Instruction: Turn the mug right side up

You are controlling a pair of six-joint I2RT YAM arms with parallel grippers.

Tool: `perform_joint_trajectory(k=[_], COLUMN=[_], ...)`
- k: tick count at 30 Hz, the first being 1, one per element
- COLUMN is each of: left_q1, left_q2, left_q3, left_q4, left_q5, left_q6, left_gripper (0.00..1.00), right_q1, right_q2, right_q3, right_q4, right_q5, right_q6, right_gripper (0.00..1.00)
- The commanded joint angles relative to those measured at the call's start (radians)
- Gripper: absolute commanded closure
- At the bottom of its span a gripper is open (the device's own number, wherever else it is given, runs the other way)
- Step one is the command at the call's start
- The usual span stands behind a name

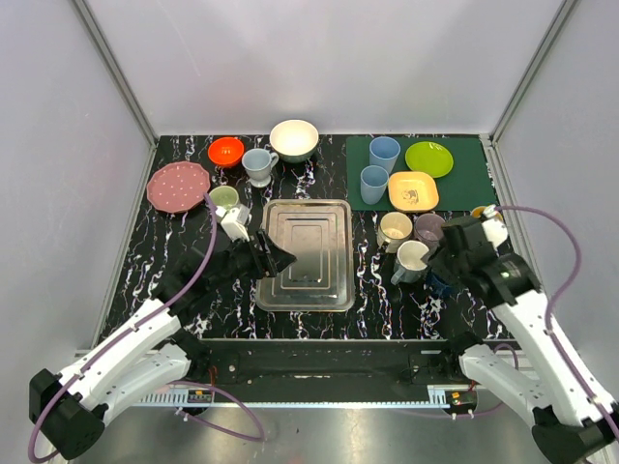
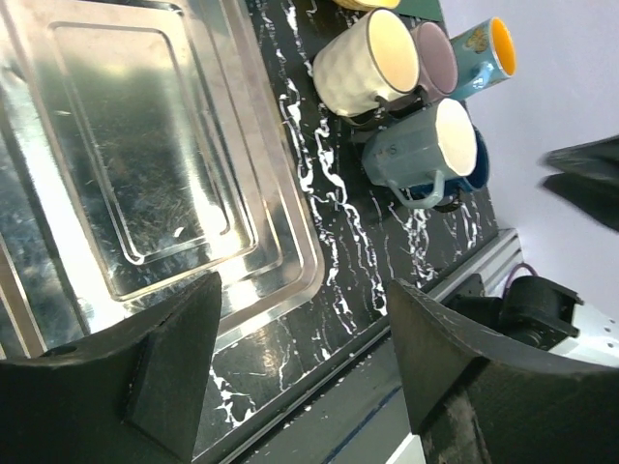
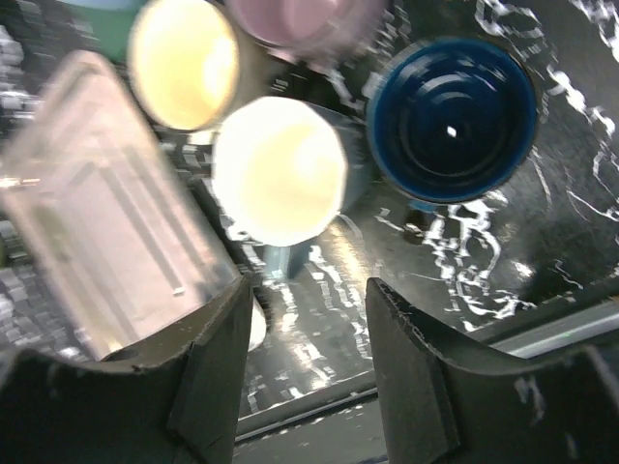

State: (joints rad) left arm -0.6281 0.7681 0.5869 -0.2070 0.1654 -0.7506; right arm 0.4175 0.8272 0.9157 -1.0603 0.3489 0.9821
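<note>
Jaws of the right gripper (image 3: 307, 300) are seen parted, with nothing held between them. The dark blue mug (image 3: 452, 118) is found just past the fingertips on the black marbled table (image 3: 542, 222), close beside a grey mug (image 3: 280, 169) with a white inside. In the blurred wrist view concentric rings are shown on its round face, so it seems to be standing mouth up, though this cannot be told for sure. From above, it is mostly hidden under the right gripper. The left gripper (image 2: 303, 324) is held wide and empty above the left edge of the steel tray (image 2: 126, 164).
</note>
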Motion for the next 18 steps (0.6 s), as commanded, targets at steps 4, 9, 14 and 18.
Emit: perform_joint_trajectory(k=[4,9,14,18], left_q1=[0.005,0.007,0.008,0.011], left_q2=[-0.003,0.02,0.04,0.085], left_q3=[0.05,0.108,0.183,0.237], left_q4=[-0.058,-0.169,-0.288,-0.35], left_q5=[-0.096,-0.165,-0.302,-0.363], left_q6=[0.065,0.088,0.141,0.169], left_gripper=[0.27,0.25,0.19,0.09], right_q1=[-0.003,0.029,0.306,0.319], right_q2=[-0.043,0.055,0.299,0.421], right_q3=[0.285,0.276,0.357,0.364], right_q4=[-0.034,0.226,0.429,0.588], right_q5=[-0.111,-0.263,-0.022,0.17], right_q6=[-0.189,-0.399,-0.604,-0.664], right_gripper=[0.43,0.43,0.41,0.38])
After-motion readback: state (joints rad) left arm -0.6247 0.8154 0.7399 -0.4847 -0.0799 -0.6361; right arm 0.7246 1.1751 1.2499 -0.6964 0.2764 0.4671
